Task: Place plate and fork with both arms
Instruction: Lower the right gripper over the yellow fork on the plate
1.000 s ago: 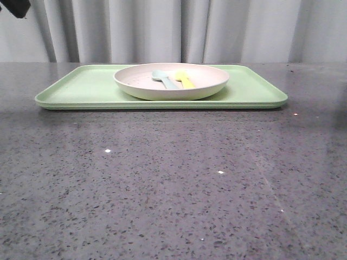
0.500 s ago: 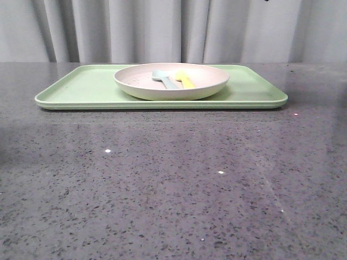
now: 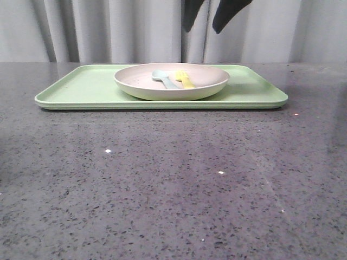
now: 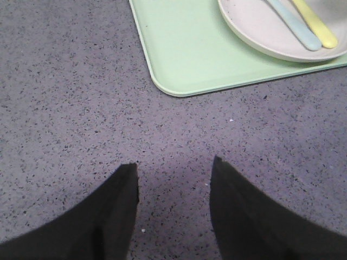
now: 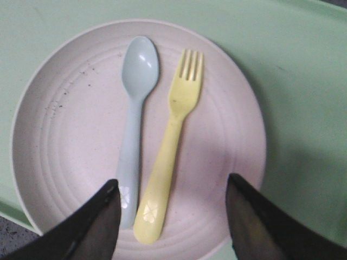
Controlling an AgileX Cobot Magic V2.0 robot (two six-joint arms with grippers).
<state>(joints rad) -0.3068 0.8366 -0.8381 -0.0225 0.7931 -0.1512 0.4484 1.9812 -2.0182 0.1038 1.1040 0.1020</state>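
The off-white plate (image 3: pixel 171 81) sits on the light-green tray (image 3: pixel 81 89). The pale-yellow fork (image 3: pixel 184 79) lies in the plate beside a pale blue-green spoon (image 3: pixel 164 79). My right gripper (image 3: pixel 201 30) hangs open high above the plate. In the right wrist view the open right gripper (image 5: pixel 173 181) straddles the handle end of the fork (image 5: pixel 173 130) from above, next to the spoon (image 5: pixel 135 108), without touching either. My left gripper (image 4: pixel 174 162) is open and empty over bare table, short of the tray's corner (image 4: pixel 184 49). The plate (image 4: pixel 260 27) shows beyond it.
The tray (image 5: pixel 303 81) lies across the far part of a dark speckled stone table (image 3: pixel 173 179). A grey curtain (image 3: pixel 108 30) hangs behind it.
My right gripper has come into the front view at the top, above the plate. A dark arm part at the top left corner has gone. Plate and tray have not moved.
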